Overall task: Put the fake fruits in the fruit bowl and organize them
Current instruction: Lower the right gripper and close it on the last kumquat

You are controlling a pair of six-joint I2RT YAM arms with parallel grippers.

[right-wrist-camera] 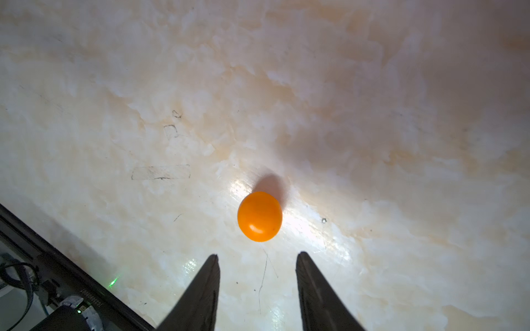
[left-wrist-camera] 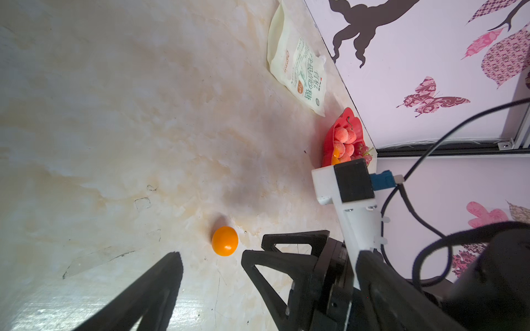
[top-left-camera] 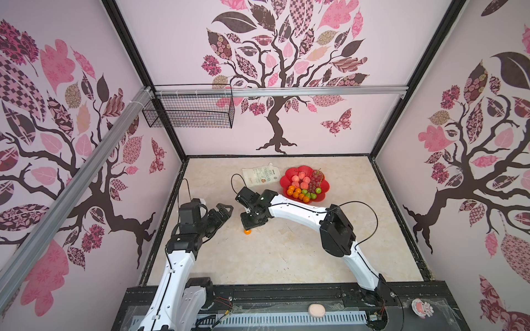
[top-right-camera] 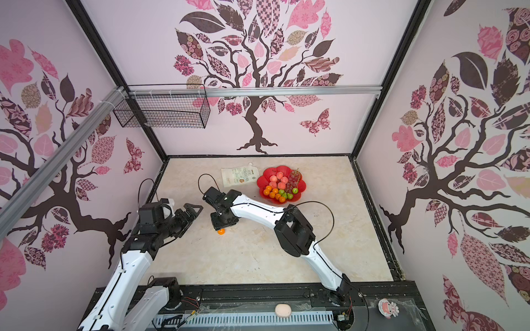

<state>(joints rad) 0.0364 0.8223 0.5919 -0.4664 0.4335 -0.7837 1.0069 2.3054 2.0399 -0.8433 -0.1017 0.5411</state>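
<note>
The pale marbled table (top-left-camera: 286, 258) filled the floor of the cell; over it the right arm (top-left-camera: 298, 207) reached across the middle in both top views, wrist bent down, while the left arm (top-left-camera: 177, 258) stood on the left side; the right gripper (right-wrist-camera: 257, 254) pointed at the tabletop with its jaws spread and nothing between them; the left gripper (top-left-camera: 229, 212) hung just beside it, claw likewise wide apart and empty. The fruit bowl (top-left-camera: 292, 172) (top-right-camera: 265, 179) sat near the back wall, right of centre, a glossy red dish with a petal rim; touching or just beside its left edge lay a white printed pouch (top-left-camera: 260, 176) (top-right-camera: 240, 177), flat on the table. Inside the bowl the fake fruits were sorted by kind: a dark red grape bunch (top-left-camera: 315, 179) along the right side; pink peaches (top-left-camera: 300, 179) at the back left; orange tangerines (top-left-camera: 296, 193) in a cluster at the front left; small green pears and apples (top-left-camera: 311, 193) at the front right. One loose tangerine (top-left-camera: 247, 231) (top-right-camera: 220, 231) (right-wrist-camera: 259, 216) lay outside the bowl, well apart from it, on bare table – directly below the right gripper in both top views; in the right wrist view it sat just beyond the fingertips (right-wrist-camera: 213, 263), centred on the gap and untouched.
</note>
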